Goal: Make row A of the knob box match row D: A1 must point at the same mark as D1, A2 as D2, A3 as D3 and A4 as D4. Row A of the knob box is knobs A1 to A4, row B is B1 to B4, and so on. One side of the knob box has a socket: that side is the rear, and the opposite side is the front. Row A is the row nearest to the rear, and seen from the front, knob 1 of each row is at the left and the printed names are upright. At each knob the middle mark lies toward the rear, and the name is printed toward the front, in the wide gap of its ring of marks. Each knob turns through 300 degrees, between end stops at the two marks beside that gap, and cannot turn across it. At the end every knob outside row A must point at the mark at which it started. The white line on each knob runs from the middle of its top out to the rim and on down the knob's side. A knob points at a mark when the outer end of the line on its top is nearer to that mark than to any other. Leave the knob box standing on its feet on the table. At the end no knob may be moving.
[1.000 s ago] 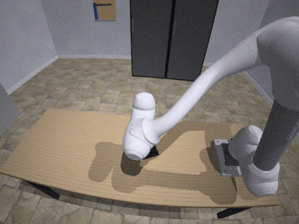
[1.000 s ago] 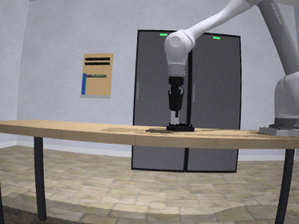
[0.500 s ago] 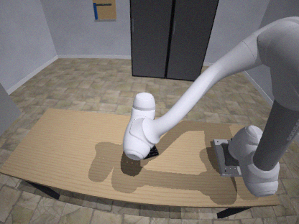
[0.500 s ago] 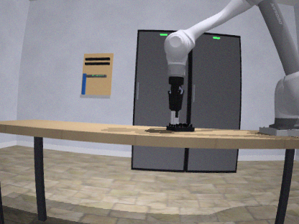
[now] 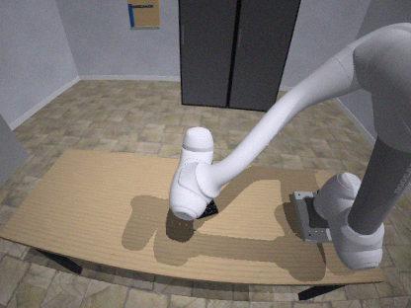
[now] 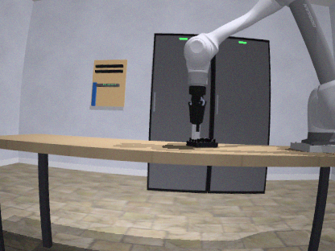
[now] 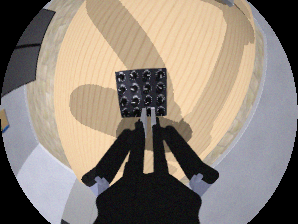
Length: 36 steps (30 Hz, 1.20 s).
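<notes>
The black knob box [image 7: 128,82] [image 6: 207,144] [image 5: 211,211] stands on the table, with four rows of dark knobs with white lines on top. My gripper [image 7: 149,113] [image 6: 196,137] points down at the box's row lowest in the wrist view. Its pale fingertips are close together on either side of the third knob from the left in that row, and it looks shut on this knob. The fingertips hide most of the knob and its line. The printed names and the socket are too small or hidden to tell. In the top view the arm hides the gripper.
The wooden table [image 5: 89,197] [image 6: 80,146] carries the box and the arm's base plate [image 5: 308,232] [image 6: 302,146] on the right. Other knobs stand close beside and behind the fingertips. Arm shadows fall across the table. Dark cabinets [image 5: 207,54] [image 6: 177,121] stand behind it.
</notes>
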Each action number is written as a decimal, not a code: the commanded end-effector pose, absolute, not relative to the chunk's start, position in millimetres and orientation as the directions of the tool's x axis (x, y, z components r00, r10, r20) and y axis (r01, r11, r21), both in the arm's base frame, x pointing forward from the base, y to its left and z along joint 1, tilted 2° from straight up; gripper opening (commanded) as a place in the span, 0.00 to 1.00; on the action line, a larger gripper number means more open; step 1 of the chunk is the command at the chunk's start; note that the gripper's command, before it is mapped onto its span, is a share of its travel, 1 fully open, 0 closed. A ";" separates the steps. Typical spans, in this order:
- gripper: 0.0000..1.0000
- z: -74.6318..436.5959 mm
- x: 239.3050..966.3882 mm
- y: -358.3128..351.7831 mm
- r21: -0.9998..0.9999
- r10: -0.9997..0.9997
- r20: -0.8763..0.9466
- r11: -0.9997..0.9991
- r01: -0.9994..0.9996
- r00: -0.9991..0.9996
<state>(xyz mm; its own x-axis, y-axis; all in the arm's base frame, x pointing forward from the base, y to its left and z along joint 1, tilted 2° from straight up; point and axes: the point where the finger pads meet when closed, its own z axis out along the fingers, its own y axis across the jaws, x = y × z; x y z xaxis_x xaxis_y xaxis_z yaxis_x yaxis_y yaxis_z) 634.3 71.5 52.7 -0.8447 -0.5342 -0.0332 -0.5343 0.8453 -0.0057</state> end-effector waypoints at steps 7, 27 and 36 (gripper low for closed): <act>0.05 48.7 632.4 72.8 -0.005 -0.534 -0.031 0.846 -0.534 -0.845; 0.05 48.7 632.4 72.8 -0.006 -0.536 -0.031 0.844 -0.536 -0.844; 0.05 48.7 632.4 72.8 -0.006 -0.554 -0.031 0.832 -0.555 -0.832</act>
<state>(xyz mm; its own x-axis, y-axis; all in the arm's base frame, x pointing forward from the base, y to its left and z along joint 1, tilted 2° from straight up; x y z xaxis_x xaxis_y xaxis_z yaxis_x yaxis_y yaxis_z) 634.3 71.5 52.7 -0.8415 -0.5393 -0.0332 -0.5394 0.8420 -0.0060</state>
